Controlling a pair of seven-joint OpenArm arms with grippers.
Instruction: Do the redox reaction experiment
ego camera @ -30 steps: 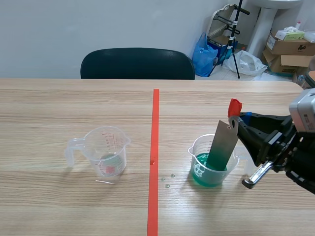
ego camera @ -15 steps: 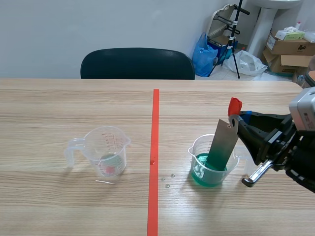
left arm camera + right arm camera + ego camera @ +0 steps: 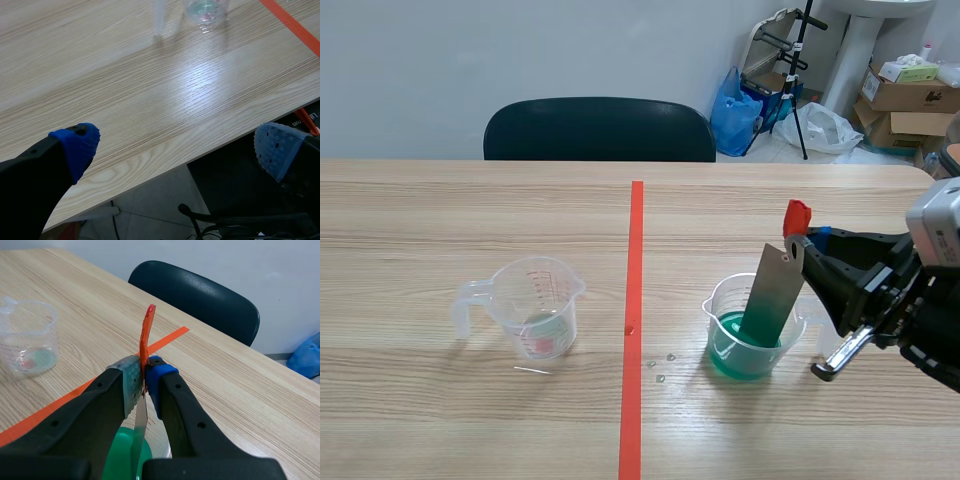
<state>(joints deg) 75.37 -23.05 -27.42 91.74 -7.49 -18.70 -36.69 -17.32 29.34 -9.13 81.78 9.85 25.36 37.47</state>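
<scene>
Dipping tilted metal strip (image 3: 770,295) into green-liquid cup (image 3: 713,310): right gripper (image 3: 144,380) clenched on strip; left gripper (image 3: 176,147) released, empty.

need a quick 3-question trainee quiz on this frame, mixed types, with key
1. True or false: the left claw is shut on something.
2. Where is the lower end of the metal strip? A) in the green liquid of the cup right of the tape line; B) in the air above that cup; C) resting across its rim.
3. Fill in: the right claw is shut on the strip just below its ___ tip.
Key: 1 false, it is open and holds nothing. 2 A. 3 red.
</scene>
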